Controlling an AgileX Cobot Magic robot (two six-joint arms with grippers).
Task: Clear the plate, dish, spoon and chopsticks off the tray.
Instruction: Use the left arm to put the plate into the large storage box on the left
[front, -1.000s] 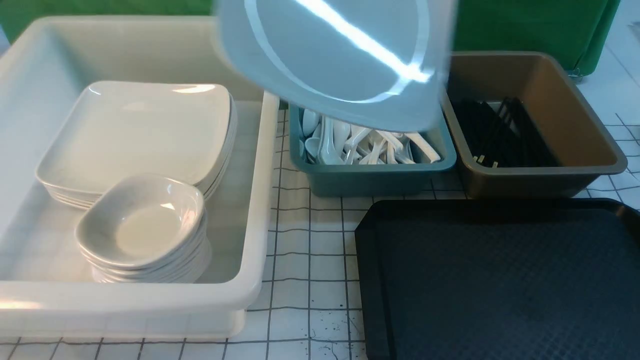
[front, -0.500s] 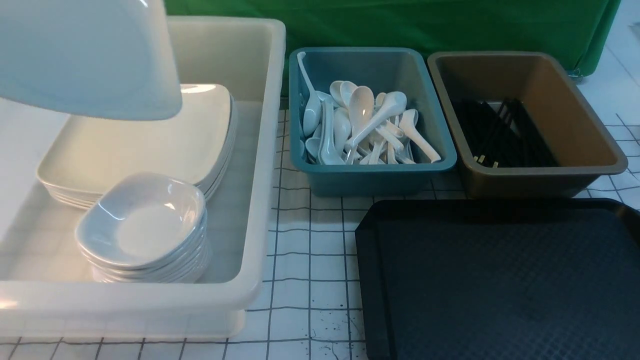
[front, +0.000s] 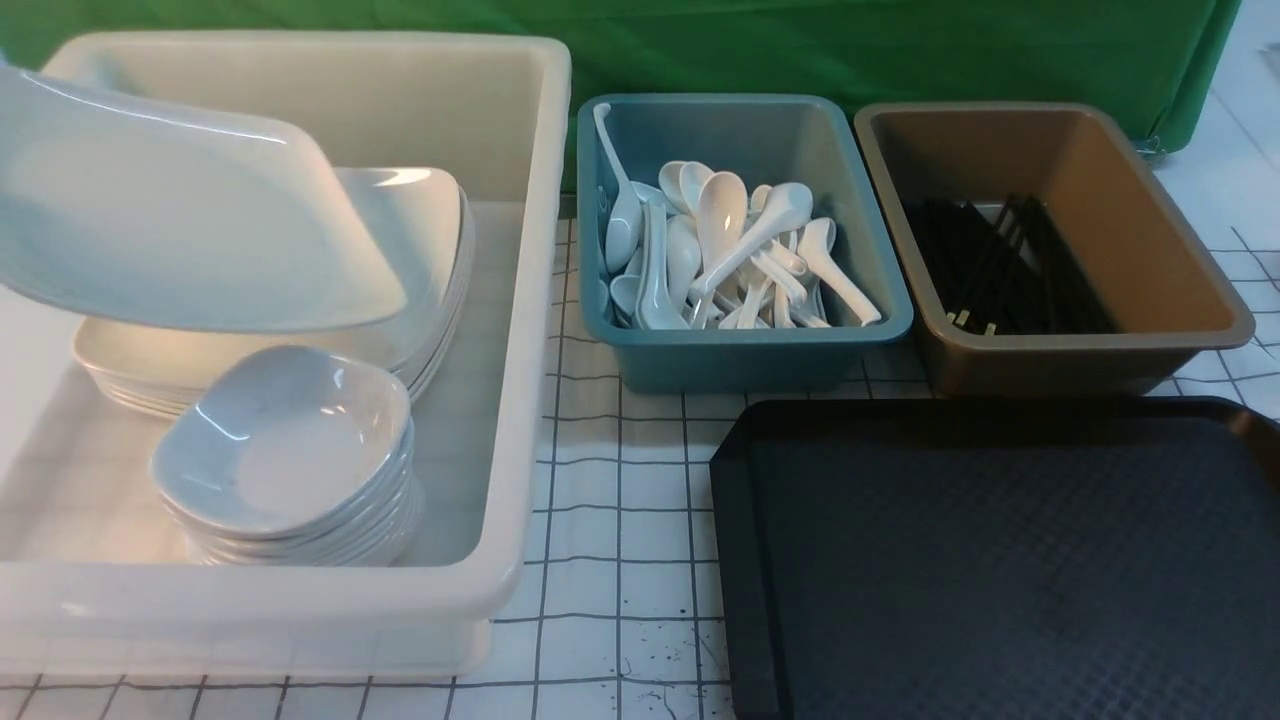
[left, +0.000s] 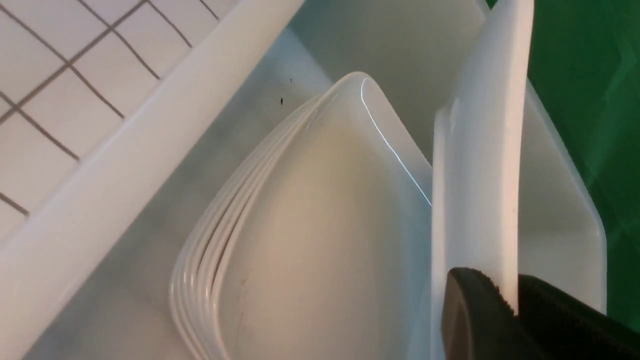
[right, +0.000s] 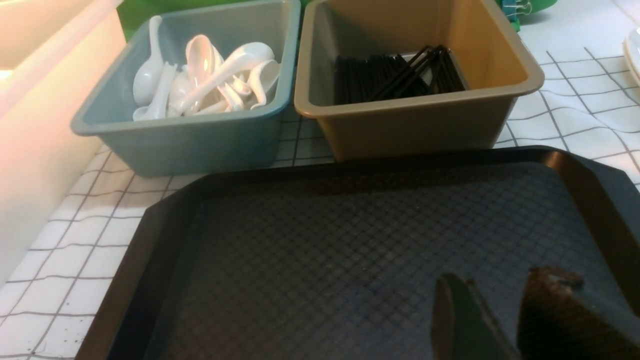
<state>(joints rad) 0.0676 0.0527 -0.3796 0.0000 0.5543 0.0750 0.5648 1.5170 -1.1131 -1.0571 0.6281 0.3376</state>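
Plate (front: 180, 220) airborne, tilted, over plate stack (front: 440, 250) in white bin (front: 545, 300); left end effector (left: 515, 305) clenched on its rim. Tray (front: 1000, 560) looks bare. Right end effector (right: 495, 310) released, apparently empty. Final step; next: lower, level, let go.

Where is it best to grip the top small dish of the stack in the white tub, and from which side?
Probably its right rim, from above, one jaw inside the top dish, one outside. The rim stands clear above the dishes below, and that side faces bare tub floor, while the plate stack crowds behind.
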